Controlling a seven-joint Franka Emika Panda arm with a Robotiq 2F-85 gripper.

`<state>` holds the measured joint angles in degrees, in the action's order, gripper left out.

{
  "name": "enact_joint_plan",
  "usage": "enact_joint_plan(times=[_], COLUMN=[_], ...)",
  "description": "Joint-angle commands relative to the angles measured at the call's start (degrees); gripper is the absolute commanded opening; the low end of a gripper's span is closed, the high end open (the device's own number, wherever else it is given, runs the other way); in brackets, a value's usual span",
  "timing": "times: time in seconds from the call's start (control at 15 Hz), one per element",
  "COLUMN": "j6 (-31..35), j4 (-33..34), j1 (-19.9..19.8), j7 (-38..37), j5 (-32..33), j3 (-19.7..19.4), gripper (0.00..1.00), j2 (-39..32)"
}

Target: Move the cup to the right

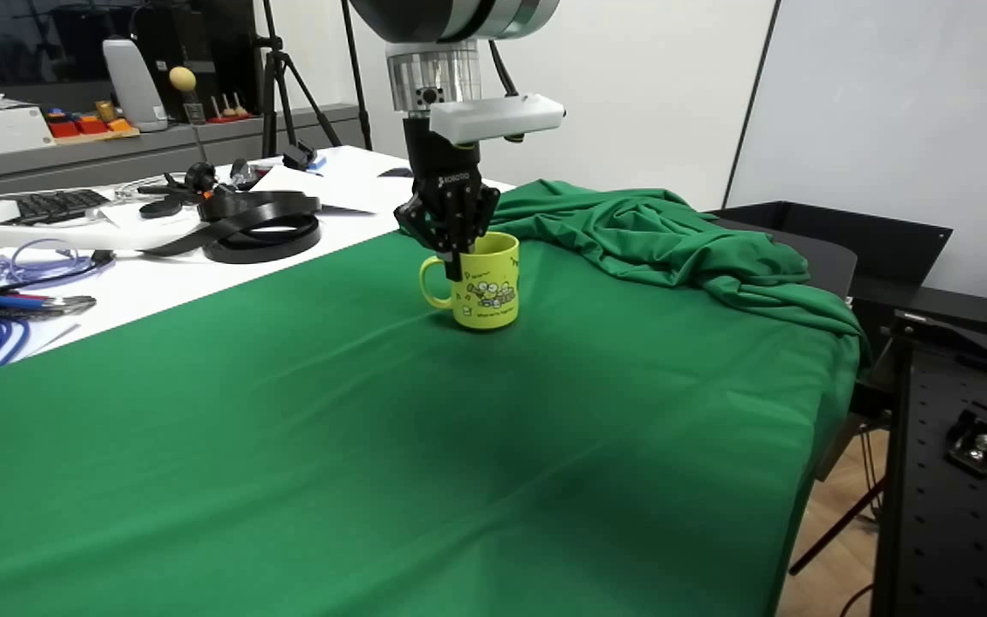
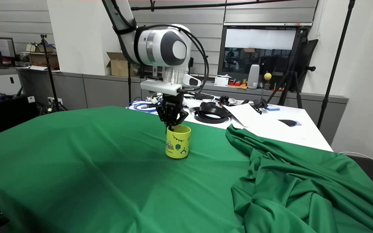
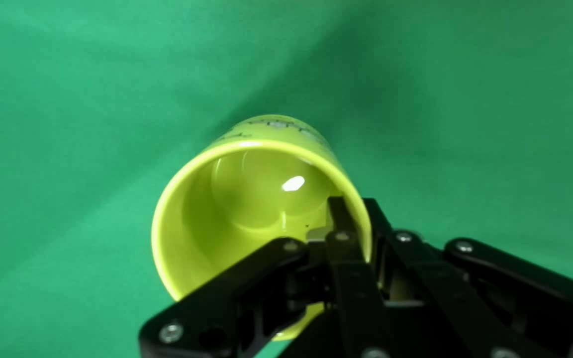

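Over the green cloth: pincer pointing downward, drawn nearly together; its narrow gap is taken up by the wall of the cup, which it grips near the rim;
Fingers: in the wrist view, one inside the mouth, one along the outer face;
Cup: upright beneath the pincer, most of its mouth lying to one side of the fingers; base at the cloth in both exterior views, whether bearing fully on it cannot be told;
Handle: loop, in an exterior view just beside the outer finger;
Printed side: small figures and lettering, too fine to read;
Worktop: white where uncovered; a coiled black band lies there, well apart from the cup; the cloth is heaped in folds toward one edge.
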<state>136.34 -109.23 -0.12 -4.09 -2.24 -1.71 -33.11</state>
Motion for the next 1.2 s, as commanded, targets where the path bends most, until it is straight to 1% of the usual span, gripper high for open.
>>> enact_joint_plan(times=[0.0, 0.33, 0.4, 0.53, 0.6, 0.73, 0.93, 1.13], j6=[-2.2, -1.8, -1.8, -1.9, -2.3, -3.4, -5.9, -9.9], j4=[3.2, 1.3, 0.6, -1.1, -2.1, -3.9, -6.8, -9.3], j1=[0.9, 1.0, 1.0, 0.8, 0.5, 0.6, 1.0, 0.6], j7=[-2.5, -2.4, -2.4, -1.6, -0.8, -0.7, -3.2, -3.3], j5=[0.7, 0.7, 0.6, 0.2, -0.4, -0.9, -2.1, -5.0], j3=[-0.6, -0.6, -0.5, 0.0, 0.6, 1.1, 1.5, 2.1], gripper=[0.35, 0.68, 0.76, 0.88, 0.96, 1.0, 1.0, 1.0], j2=[-1.3, 0.6, 1.3, 3.1, 4.2, 6.4, 10.0, 13.6])
